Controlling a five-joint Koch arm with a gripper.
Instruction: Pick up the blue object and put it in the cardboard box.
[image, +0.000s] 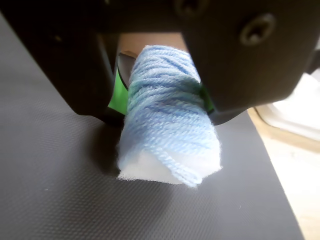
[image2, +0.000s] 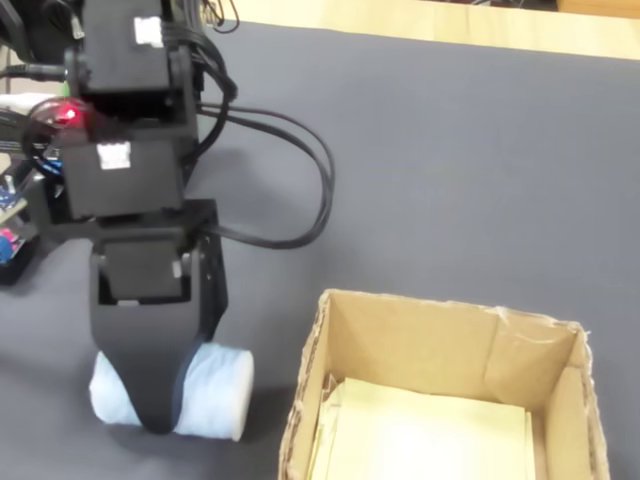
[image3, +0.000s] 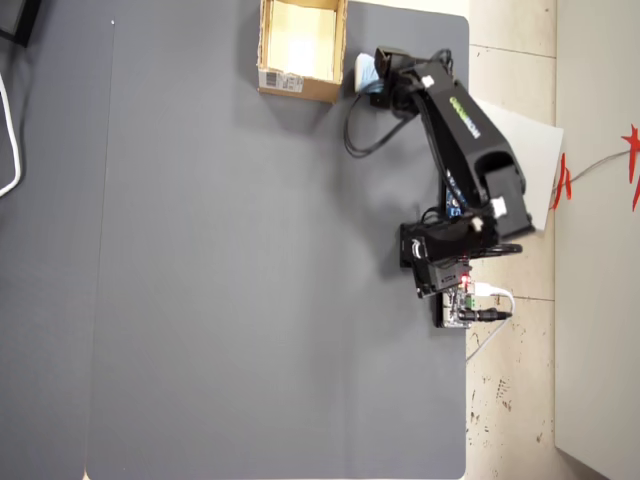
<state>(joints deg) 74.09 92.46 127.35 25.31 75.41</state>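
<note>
1. One dark grey textured mat (image3: 250, 280) is seen covering the work surface; pale speckled flooring (image3: 510, 400) borders it on the right in the overhead view.
2. The gripper (image2: 160, 425) is clamped around the blue yarn roll (image: 167, 130), which lies on the mat.
3. The roll (image2: 215, 392) is seen just left of the cardboard box (image2: 420, 345) in the fixed view, outside it.
4. A white label (image3: 281, 80) is shown on the box's outer wall.

Fuzzy yarn blue object (image: 167, 130); matt textured mat (image: 60, 190).
</note>
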